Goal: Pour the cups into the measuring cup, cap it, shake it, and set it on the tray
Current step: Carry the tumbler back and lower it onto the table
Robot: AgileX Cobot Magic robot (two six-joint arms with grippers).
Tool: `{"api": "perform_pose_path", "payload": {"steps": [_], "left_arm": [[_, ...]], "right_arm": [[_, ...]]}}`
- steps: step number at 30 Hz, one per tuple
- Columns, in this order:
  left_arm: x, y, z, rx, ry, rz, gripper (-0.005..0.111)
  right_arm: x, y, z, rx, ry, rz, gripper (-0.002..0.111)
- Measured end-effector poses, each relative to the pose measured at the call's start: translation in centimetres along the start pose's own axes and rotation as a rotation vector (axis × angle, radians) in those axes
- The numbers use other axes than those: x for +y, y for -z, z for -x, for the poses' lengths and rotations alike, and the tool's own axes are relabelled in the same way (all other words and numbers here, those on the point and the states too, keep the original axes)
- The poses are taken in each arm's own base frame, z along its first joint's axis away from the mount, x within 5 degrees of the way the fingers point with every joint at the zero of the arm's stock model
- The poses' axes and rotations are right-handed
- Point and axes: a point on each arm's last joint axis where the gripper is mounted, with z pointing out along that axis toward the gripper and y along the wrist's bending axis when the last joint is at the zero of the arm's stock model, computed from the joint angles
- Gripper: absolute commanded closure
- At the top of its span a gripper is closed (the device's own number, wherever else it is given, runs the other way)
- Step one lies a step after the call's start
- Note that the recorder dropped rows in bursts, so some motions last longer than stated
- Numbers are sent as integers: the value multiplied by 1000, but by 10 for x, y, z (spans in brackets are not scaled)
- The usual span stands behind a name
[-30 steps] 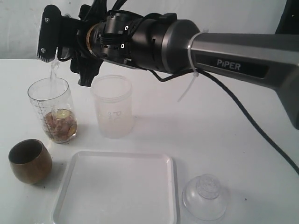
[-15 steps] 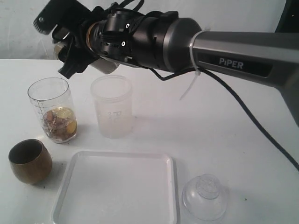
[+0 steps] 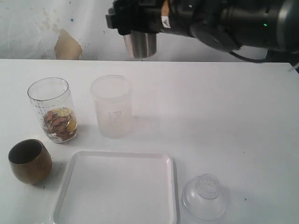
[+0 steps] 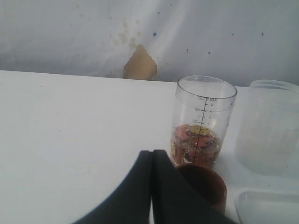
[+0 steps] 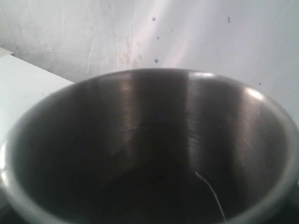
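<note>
The clear measuring cup [image 3: 51, 109] [image 4: 205, 122] stands at the left with brown and gold bits in its lower part. Beside it stands the frosted tumbler [image 3: 112, 107] [image 4: 271, 133]. The brown-gold cup [image 3: 29, 161] [image 4: 204, 183] sits nearer, left of the white tray [image 3: 117, 186] [image 4: 268, 205]. My right gripper [image 3: 139, 29] is high at the back, shut on the steel tumbler [image 3: 140, 44] [image 5: 149, 149], which hangs upright and looks empty inside. My left gripper [image 4: 152, 156] shows only in its wrist view, fingers pressed together high over the table, holding nothing.
A clear domed lid [image 3: 204, 196] lies on the table to the right of the tray. A stained white wall with a tan patch [image 3: 67, 45] backs the table. The right arm [image 3: 224, 21] crosses the top of the exterior view.
The right arm has drawn back from above the measuring cup, up and to the right. The steel tumbler went from tipped and pouring to upright. The stream has stopped.
</note>
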Motion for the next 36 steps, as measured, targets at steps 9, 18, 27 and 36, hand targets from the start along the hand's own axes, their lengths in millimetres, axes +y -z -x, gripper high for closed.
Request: {"api": "perform_pose_path", "payload": {"steps": [9,18,27,36], "left_arm": [[0,0,0,0,0,0,107],[0,0,0,0,0,0,107],[0,0,0,0,0,0,107],[0,0,0,0,0,0,107]], "right_arm": [[-40,20,-67,-19,-50,76,108],[-43,24,-121,-205,-16,84,108],[-50,8,-176,-131,-26,38,108],[-57,-2,-208,-65,-67,-17,108]]}}
